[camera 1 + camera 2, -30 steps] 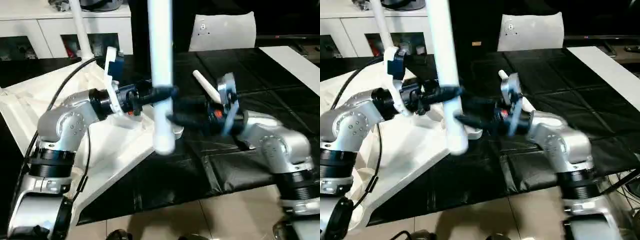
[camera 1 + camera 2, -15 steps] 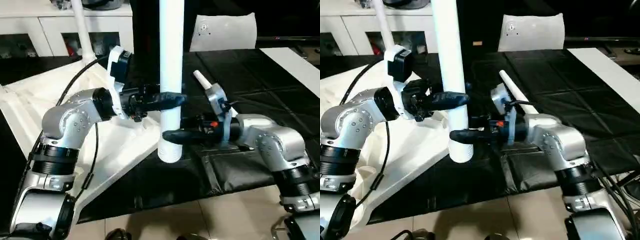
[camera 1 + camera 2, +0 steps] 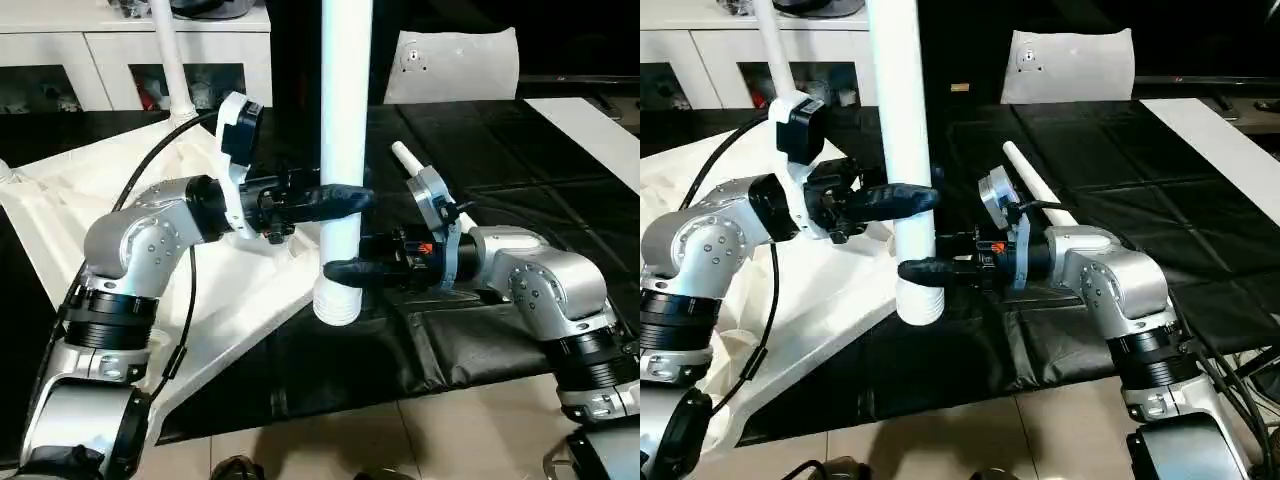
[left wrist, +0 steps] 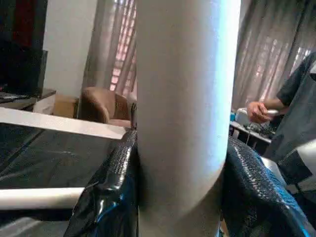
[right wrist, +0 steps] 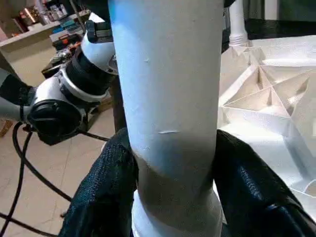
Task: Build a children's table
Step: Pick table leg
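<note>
Black mat [image 3: 520, 200], one tabletop [image 3: 120, 215], three legs, one [image 3: 345, 150] gripped by two end effectors.

leg [image 3: 345, 150]: white | table top [image 3: 120, 210]: white | mat [image 3: 520, 160]: black | forearms: silver

Left claw [image 3: 345, 199] clamped around upright leg [image 3: 343, 120], right claw [image 3: 340, 271] gripping just below, forearms converging

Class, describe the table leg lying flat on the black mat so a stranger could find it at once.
Start at the upturned white table top on the black mat. Beside it both claws hold one upright leg. Behind the right claw lies the wanted leg, the sole one lying flat; another leg stands in the top's far corner.
</note>
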Robot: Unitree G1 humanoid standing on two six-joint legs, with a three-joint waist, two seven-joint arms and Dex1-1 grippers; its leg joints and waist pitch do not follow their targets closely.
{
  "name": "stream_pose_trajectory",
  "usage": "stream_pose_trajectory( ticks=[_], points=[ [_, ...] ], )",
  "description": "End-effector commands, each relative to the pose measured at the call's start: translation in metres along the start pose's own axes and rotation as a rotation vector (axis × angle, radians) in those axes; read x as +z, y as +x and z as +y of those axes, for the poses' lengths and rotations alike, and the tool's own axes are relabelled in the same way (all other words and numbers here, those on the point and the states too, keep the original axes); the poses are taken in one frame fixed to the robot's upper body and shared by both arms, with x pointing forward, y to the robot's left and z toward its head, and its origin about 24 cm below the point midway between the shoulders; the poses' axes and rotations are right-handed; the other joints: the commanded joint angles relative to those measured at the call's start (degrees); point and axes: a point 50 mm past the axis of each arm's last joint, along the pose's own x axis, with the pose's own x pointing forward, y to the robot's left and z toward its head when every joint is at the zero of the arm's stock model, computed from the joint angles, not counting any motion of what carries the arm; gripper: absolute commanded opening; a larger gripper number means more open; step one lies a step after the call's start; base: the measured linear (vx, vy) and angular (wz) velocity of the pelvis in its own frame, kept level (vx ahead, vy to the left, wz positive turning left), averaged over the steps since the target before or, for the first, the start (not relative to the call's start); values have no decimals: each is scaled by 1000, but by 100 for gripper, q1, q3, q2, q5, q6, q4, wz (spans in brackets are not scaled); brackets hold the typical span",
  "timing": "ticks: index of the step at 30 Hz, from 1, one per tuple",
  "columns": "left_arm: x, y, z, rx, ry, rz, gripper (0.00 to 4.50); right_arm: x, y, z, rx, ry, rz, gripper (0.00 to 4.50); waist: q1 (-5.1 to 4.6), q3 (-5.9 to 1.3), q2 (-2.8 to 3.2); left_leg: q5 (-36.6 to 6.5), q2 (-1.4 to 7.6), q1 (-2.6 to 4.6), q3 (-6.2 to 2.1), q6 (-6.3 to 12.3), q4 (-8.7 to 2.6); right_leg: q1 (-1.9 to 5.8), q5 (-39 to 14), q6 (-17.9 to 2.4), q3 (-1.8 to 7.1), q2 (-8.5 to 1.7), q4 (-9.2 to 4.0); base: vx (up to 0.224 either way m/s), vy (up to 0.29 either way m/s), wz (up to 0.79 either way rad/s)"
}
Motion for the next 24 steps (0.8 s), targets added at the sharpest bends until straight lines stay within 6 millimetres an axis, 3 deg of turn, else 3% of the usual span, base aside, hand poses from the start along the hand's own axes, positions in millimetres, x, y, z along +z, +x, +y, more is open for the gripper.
stream_pose_trajectory(
  ticks=[1, 5, 6, 7, 8, 9, 12, 18, 24],
  points=[
    [7, 5, -2, -3, 12, -9, 240, 0, 4, 2, -4, -16, -13, 191, -6, -451, -17, -821, 158, 114, -4, 42, -354, 305, -1176, -1064, 209, -376, -370, 0, 0, 0],
    [5, 3, -7, -11, 28, -2, 261, -3, 7, 2, -53, -30, -46, 191, -6, -454, -4, -834, 160, 112, -6, 21, -359, 303, -1136, -1099, 204, -380, -370, 0, 0, 0],
    [3, 1, -5, 31, 61, 6, 283, -3, 9, 0, -88, -42, -64, 191, -10, -448, 1, -883, 169, 117, -13, 0, -368, 305, -1178, -1078, 206, -380, -373, 0, 0, 0],
    [3, 0, -4, 58, 76, 10, 289, -3, 9, -1, -113, -53, -74, 191, -7, -442, 42, -897, 179, 113, -24, -26, -371, 297, -1187, -1059, 212, -388, -375, 0, 0, 0],
    [2, -1, -3, 75, 82, 12, 289, -2, 10, -2, -131, -60, -81, 191, -27, -437, 15, -969, 159, 120, -11, -55, -374, 296, -1302, -1007, 210, -375, -398, 0, 0, 0],
    [1, -3, -1, 128, 98, 10, 290, -2, 12, -4, -164, -75, -97, 191, -23, -438, 46, -965, 172, 118, -20, -101, -377, 292, -1306, -983, 217, -382, -383, 0, 0, 0],
    [-3, -8, 2, 252, 136, -3, 290, -1, 17, -8, -264, -95, -149, 191, -35, -443, 34, -1014, 173, 120, -24, -156, -388, 291, -1353, -924, 213, -380, -394, 0, 0, 0],
    [-8, -11, -1, 335, 142, -38, 290, -2, 21, -11, -346, -115, -174, 191, -47, -438, 60, -1102, 174, 126, -27, -163, -401, 278, -1230, -947, 212, -363, -387, 0, 0, 0],
    [-11, -8, 4, 507, 202, -75, 233, -6, 26, -13, -402, -131, -179, 191, -48, -435, 40, -1131, 164, 120, -25, -152, -399, 284, -1368, -811, 224, -365, -418, 0, 0, 0]
  ],
)
